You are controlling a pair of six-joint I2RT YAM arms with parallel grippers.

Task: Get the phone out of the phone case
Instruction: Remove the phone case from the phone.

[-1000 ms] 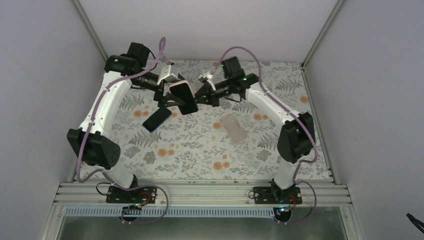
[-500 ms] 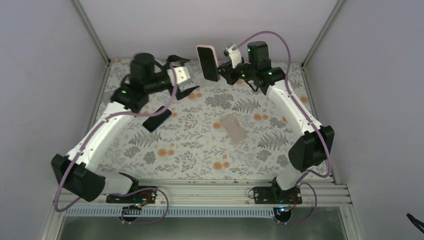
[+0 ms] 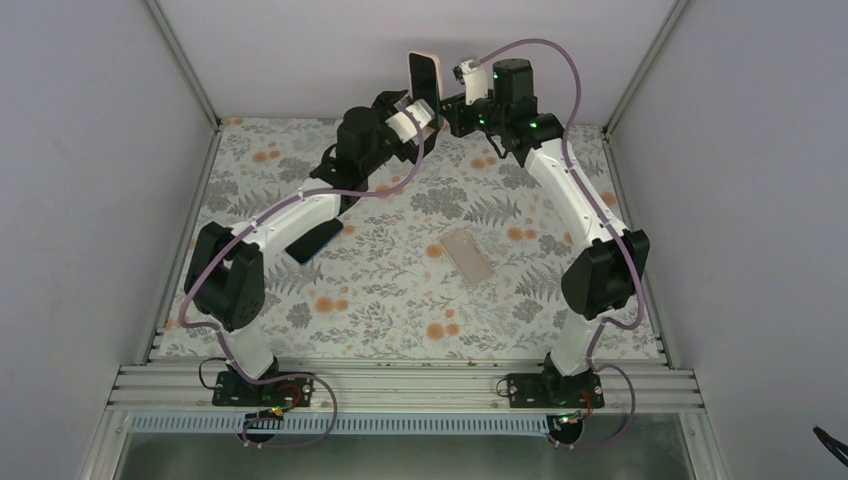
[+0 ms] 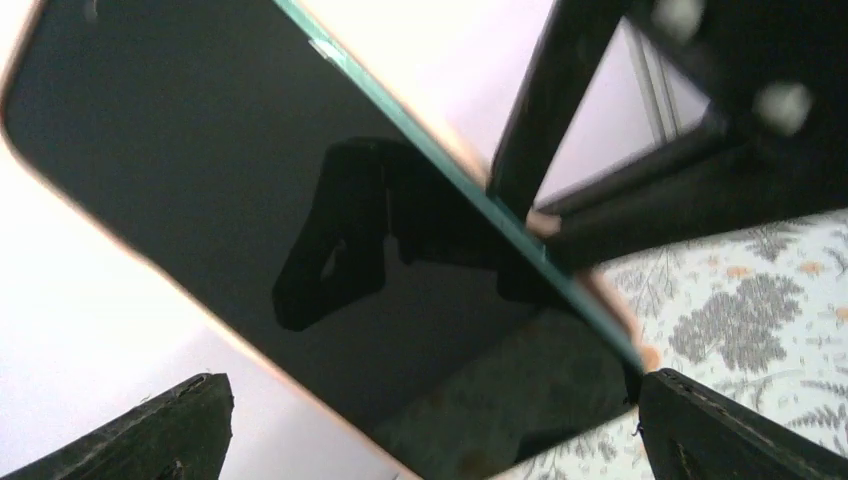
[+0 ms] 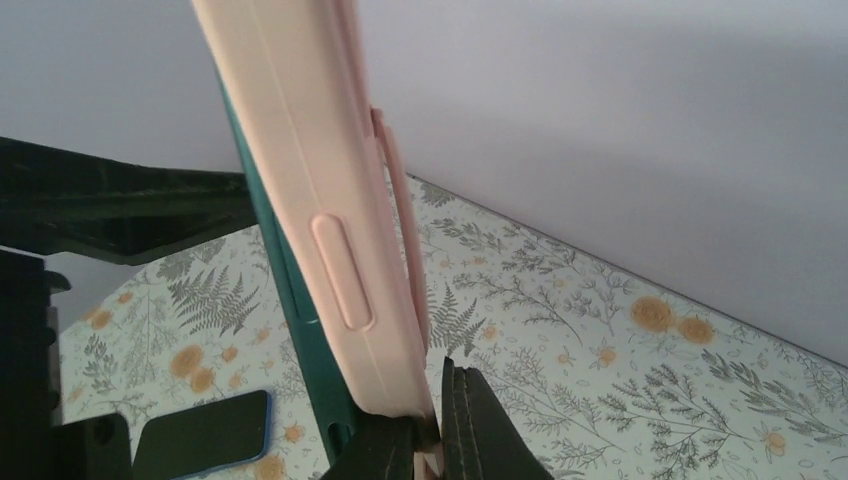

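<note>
Two tools face off high over the table (image 3: 400, 290), near the back wall (image 3: 330, 50). The right tool (image 5: 432, 430) pinches the pink phone case (image 5: 330, 200) upright by its lower end, and the left tool (image 4: 432, 380) gapes wide, facing the phone (image 4: 250, 200) screen. Best play, I'd say: catch the phone's edges, peel slowly.

Two grippers: left gripper (image 4: 440, 425) and right gripper (image 5: 432, 440). Two phones: one phone (image 3: 424, 80) raised beyond the pale slab (image 3: 468, 256), and one dark phone (image 3: 314, 240) lying flat, left of that slab. One pink phone case (image 5: 330, 200), fitted on the raised phone. One pale slab; case or phone cannot be told. One floral counter (image 3: 380, 300), carrying the slab and dark phone.
</note>
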